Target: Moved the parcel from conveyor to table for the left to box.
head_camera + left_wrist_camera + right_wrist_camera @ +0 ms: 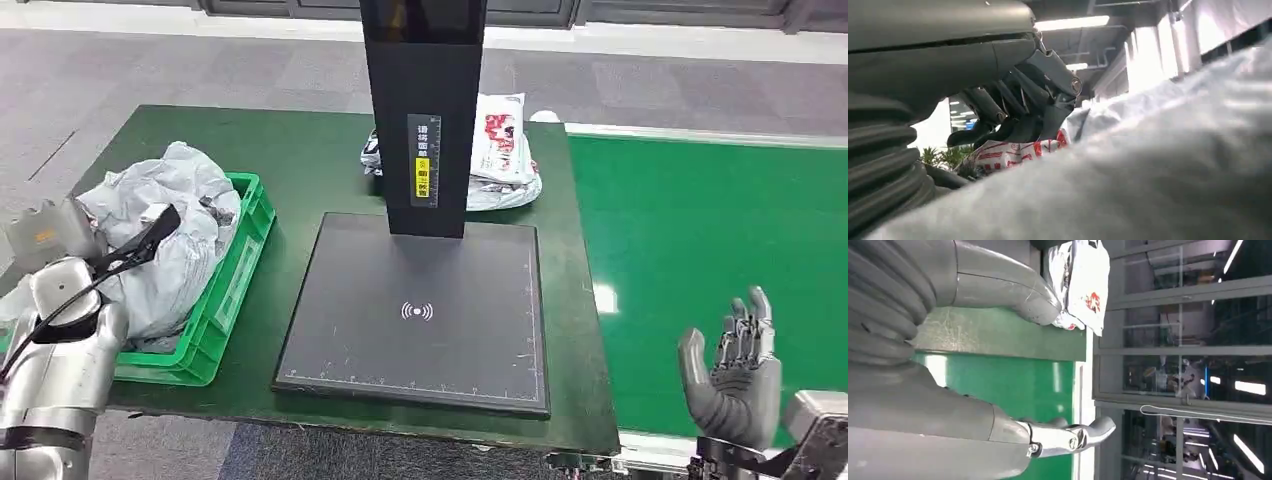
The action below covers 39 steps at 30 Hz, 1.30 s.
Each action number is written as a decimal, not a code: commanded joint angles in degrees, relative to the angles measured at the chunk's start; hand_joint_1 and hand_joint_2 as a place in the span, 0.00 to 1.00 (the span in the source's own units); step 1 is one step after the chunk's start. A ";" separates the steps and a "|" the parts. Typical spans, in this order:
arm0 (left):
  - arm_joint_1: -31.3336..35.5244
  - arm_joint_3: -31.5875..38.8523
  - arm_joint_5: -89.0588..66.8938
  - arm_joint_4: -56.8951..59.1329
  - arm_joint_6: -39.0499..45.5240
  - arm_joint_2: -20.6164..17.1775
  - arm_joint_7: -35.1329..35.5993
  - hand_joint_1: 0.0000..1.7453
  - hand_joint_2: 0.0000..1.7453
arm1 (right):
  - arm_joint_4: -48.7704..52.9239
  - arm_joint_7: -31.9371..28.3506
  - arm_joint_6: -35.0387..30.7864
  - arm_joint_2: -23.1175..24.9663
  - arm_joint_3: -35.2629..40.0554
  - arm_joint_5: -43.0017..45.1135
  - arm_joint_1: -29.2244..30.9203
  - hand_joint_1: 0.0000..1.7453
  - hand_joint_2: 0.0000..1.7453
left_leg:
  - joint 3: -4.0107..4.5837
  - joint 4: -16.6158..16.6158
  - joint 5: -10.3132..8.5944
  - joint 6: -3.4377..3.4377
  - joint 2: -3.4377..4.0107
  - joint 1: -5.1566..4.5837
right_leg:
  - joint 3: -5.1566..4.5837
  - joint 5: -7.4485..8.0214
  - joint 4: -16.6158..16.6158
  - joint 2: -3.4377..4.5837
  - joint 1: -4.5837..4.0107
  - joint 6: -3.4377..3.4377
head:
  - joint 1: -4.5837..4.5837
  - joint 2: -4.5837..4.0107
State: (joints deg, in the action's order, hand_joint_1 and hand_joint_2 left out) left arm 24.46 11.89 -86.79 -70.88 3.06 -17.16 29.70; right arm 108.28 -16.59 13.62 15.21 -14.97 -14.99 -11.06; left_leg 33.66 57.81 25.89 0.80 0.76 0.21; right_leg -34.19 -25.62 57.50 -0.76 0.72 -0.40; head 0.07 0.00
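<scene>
Parcels [500, 150] lie at the table's [300, 160] far edge beside the conveyor [700, 250], well ahead of the right hand [735, 375], which hovers empty with fingers spread; left hand's [1018, 112] grip unclear.

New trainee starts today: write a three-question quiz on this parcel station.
1. True or false: the right hand holds a parcel.
2. Where is the white parcel with red print? A) in the green crate B) on the table behind the black stand C) on the conveyor
3. Fill in: the green crate holds grey ____.

Key: 1 false, it is open over the conveyor; 2 B; 3 bags.
</scene>
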 commanded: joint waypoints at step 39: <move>1.15 -1.84 -3.21 4.74 5.94 6.02 3.79 0.00 0.00 | -2.18 0.57 -0.44 -0.70 -2.17 1.23 0.46 0.00 1.00 | -0.09 -0.07 -0.02 -0.01 -0.16 0.03 | 0.15 -0.01 -0.10 -0.08 -0.02 0.01 | -0.02 0.00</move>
State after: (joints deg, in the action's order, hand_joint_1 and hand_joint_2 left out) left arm 25.60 10.97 -86.82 -65.11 7.61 -12.59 33.03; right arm 108.21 -16.24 13.20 14.64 -14.97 -14.01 -10.91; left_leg 33.67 57.81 25.89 0.80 0.75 0.20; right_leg -34.18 -25.62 57.50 -0.77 0.72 -0.40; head 0.04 0.00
